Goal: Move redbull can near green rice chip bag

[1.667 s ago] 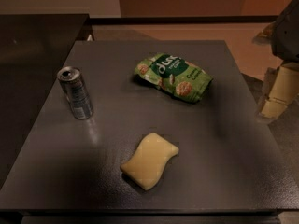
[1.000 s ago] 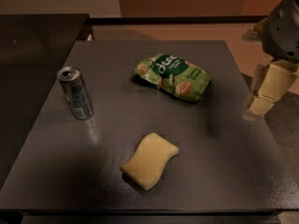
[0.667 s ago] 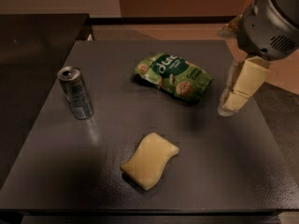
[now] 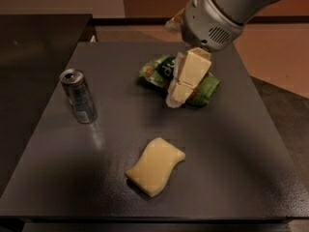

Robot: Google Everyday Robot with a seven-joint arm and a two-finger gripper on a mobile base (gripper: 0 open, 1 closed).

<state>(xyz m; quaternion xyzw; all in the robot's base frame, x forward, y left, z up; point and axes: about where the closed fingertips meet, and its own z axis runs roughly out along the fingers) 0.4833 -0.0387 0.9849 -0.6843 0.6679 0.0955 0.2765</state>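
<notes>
1 can (image 4: 79, 98), 1 bag (image 4: 155, 71), 1 sponge (image 4: 155, 166); gripper (image 4: 175, 99) above bag, fingers (image 4: 195, 66) open, empty.

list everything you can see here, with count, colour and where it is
redbull can: one, silver and blue, upright on the left of the table
green rice chip bag: one, green, lying at the rear centre, partly hidden behind the gripper
sponge: one, pale yellow, wavy, lying flat at the front centre
table: one, dark grey, bearing all three things
gripper: one, cream, in front of the bag in this view, pointing down, well apart from the can
arm: one, grey, entering from the upper right
</notes>
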